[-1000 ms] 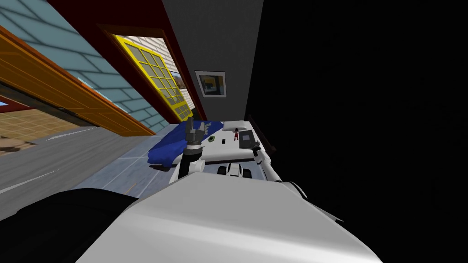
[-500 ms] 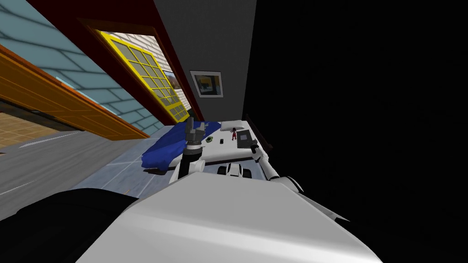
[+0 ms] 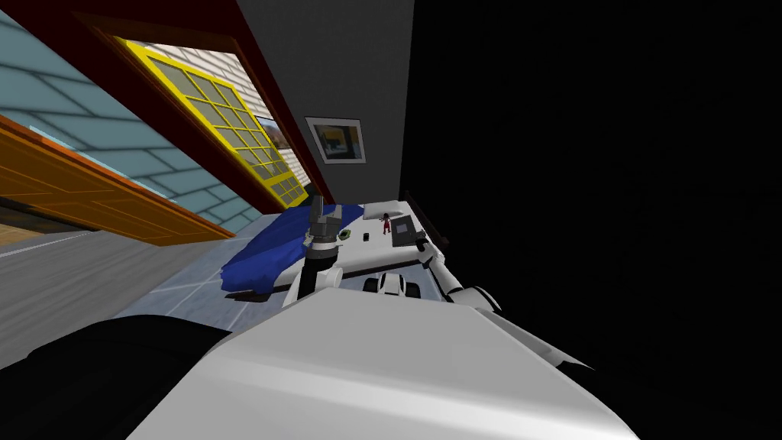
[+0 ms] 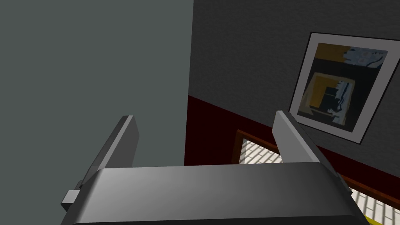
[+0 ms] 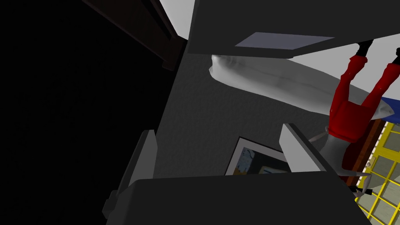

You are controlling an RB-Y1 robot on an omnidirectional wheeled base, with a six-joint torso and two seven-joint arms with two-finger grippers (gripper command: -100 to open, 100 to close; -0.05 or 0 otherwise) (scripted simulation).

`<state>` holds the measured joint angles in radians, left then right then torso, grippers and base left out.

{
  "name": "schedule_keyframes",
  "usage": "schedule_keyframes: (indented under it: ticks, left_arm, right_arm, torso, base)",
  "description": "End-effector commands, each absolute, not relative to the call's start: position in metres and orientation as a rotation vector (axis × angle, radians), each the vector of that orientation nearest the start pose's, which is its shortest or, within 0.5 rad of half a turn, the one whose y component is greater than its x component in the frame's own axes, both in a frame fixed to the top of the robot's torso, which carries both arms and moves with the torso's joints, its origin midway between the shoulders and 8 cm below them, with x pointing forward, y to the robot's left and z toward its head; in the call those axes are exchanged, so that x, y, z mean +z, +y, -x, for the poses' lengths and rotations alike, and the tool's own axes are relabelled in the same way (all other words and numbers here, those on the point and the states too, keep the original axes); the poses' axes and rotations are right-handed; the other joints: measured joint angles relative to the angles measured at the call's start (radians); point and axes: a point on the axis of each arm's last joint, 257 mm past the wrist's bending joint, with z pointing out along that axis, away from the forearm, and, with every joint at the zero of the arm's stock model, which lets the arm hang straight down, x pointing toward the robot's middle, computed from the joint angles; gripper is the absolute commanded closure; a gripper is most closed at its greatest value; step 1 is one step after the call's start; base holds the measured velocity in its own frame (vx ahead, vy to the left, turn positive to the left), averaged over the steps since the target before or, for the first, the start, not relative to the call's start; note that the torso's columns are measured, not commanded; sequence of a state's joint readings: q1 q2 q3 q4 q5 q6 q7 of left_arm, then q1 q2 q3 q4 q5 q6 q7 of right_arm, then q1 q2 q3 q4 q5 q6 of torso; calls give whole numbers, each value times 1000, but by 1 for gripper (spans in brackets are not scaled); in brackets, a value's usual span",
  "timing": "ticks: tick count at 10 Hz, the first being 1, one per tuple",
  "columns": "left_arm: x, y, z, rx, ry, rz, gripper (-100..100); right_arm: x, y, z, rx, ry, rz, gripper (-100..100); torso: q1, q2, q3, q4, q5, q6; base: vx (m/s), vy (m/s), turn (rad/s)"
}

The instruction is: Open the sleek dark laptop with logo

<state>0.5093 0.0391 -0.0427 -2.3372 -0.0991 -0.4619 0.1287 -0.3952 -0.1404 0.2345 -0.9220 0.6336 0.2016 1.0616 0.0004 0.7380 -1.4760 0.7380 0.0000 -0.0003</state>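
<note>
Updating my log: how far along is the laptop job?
Done: I stand at the bed, and the right hand is close to the laptop. In hand: the approach; that hand is open and holds nothing. Left: the laptop lies flat and shut, its lid not yet gripped or raised. The left hand is open and raised, off to the side.

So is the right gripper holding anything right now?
No, the right gripper is open, its two fingers standing apart with nothing pressed between them.
</note>
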Motion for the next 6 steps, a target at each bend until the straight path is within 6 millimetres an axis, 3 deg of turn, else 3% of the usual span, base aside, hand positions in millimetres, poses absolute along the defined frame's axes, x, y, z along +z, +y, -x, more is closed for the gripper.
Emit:
schedule_keyframes:
  ticks: [1, 6]
  left_arm:
    - [37, 249, -342, -1400, 666, 617, 0]
    - [37, 249, -342, -1400, 666, 617, 0]
  right_arm:
    - [-378, -181, -595, -245, 1950, 495, 0]
    - [-378, -181, -595, -244, 1950, 494, 0]
  torso:
    - [0, 0, 0, 0, 0, 0]
    - [0, 0, 0, 0, 0, 0]
  base:
    - [0, 0, 0]
    - [0, 0, 0]
